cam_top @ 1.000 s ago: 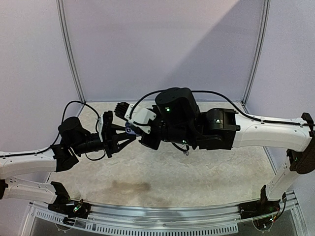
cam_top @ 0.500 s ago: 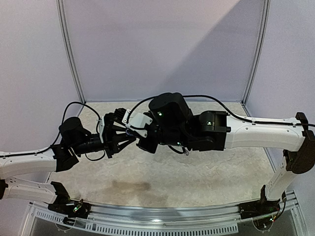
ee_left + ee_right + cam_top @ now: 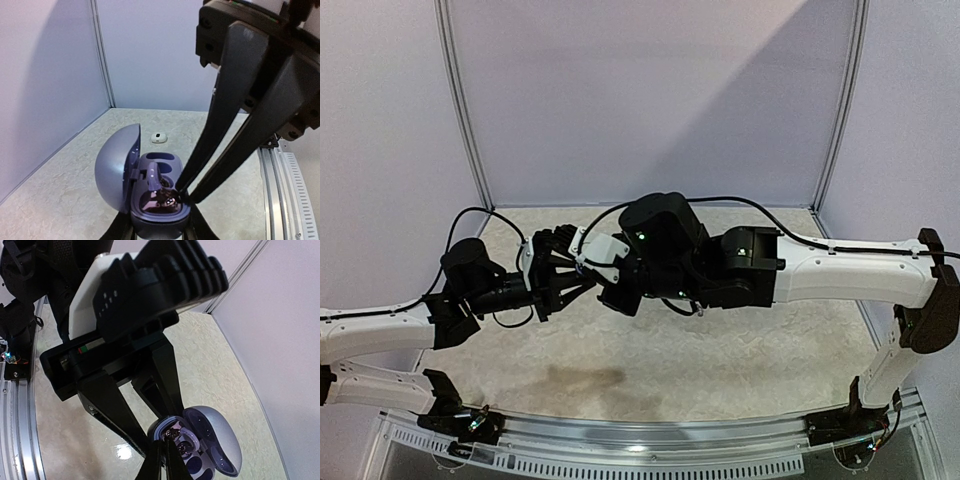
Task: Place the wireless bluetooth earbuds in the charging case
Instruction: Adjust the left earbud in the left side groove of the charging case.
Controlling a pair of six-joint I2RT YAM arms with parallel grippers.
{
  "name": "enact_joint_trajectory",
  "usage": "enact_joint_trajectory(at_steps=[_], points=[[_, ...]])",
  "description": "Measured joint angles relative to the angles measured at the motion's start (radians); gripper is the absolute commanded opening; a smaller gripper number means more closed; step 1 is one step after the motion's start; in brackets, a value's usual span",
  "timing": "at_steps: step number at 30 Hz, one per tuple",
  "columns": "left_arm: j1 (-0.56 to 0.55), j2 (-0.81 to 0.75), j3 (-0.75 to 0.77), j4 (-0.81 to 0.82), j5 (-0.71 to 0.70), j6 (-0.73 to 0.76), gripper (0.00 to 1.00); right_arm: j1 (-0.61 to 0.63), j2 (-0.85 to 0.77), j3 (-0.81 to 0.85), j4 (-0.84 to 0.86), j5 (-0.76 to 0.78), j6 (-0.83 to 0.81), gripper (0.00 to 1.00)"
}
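Note:
My left gripper (image 3: 157, 222) is shut on the base of a lavender charging case (image 3: 160, 212), held above the table with its domed lid (image 3: 117, 167) swung open to the left. A lavender earbud (image 3: 152, 176) stands in the case's middle. A dark, shiny earbud (image 3: 167, 197) lies in the near socket. My right gripper (image 3: 184, 195) comes down from the upper right, shut, its tips touching that dark earbud; whether they pinch it is hidden. From the right wrist, the right gripper (image 3: 167, 452) sits at the rim of the case (image 3: 210, 450), between the left fingers (image 3: 115, 412).
A small white piece (image 3: 159, 137) lies on the beige table (image 3: 75, 175) beyond the case. Grey walls close the back and left. A metal rail (image 3: 285, 185) runs along the table's near edge. Both arms meet at centre-left (image 3: 595, 275).
The right arm has shifted left and closer to the left gripper. Its fingers have closed together at the case's near socket. The left arm holds still.

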Motion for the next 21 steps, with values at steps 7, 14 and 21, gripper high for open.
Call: enact_joint_trajectory(at_steps=[7, 14, 21], points=[[0.0, 0.0, 0.0, -0.001, 0.0, -0.01, 0.0, 0.0, -0.001, 0.0, -0.003, 0.001, 0.002, 0.05], [0.0, 0.0, 0.0, 0.008, 0.0, -0.012, 0.0, -0.001, -0.031, 0.0, -0.032, -0.001, -0.004, 0.07], [0.0, 0.0, 0.0, 0.018, 0.001, -0.014, 0.0, -0.003, -0.08, 0.002, -0.015, 0.0, -0.028, 0.07]])
